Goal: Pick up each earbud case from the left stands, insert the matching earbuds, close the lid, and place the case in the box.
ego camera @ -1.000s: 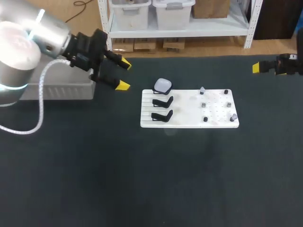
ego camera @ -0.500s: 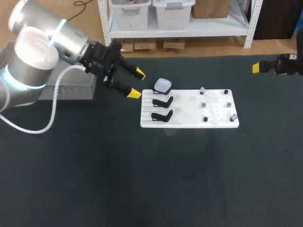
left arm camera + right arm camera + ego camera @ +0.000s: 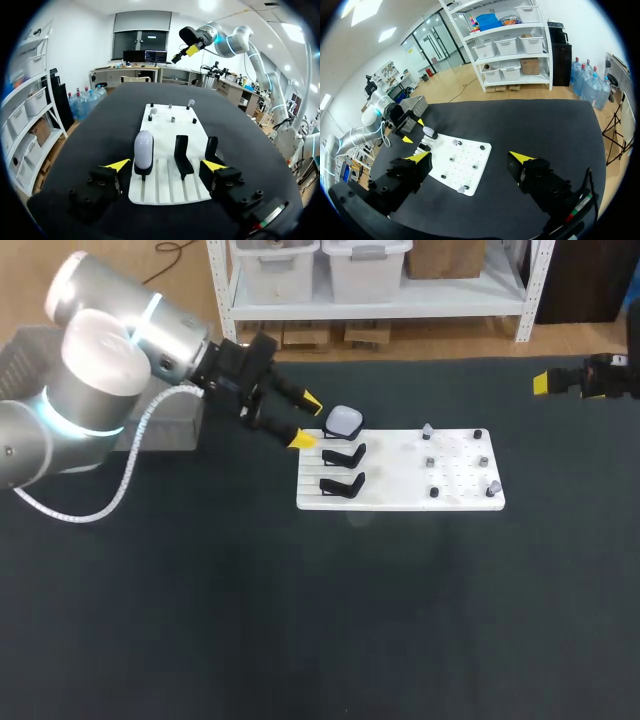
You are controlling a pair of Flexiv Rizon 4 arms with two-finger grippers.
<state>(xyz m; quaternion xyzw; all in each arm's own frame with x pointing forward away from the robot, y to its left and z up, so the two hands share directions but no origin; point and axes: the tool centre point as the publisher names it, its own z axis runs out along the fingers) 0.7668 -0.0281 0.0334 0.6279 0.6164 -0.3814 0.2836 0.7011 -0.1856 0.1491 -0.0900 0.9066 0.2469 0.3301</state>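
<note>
Dark tabletop point(image 3: 300, 620) holds one earbud case point(image 3: 344, 421), not yet grasped, beside two empty stands point(image 3: 344, 454); left hand point(image 3: 307, 421) gapes just beside it, right hand point(image 3: 469, 157) open, well apart.

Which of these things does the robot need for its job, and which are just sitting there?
For the job:
left claw, open
white earbud case
small earbuds on the white board
grey box

Just sitting there:
two empty black stands
right claw, open, off at the table's edge
</note>
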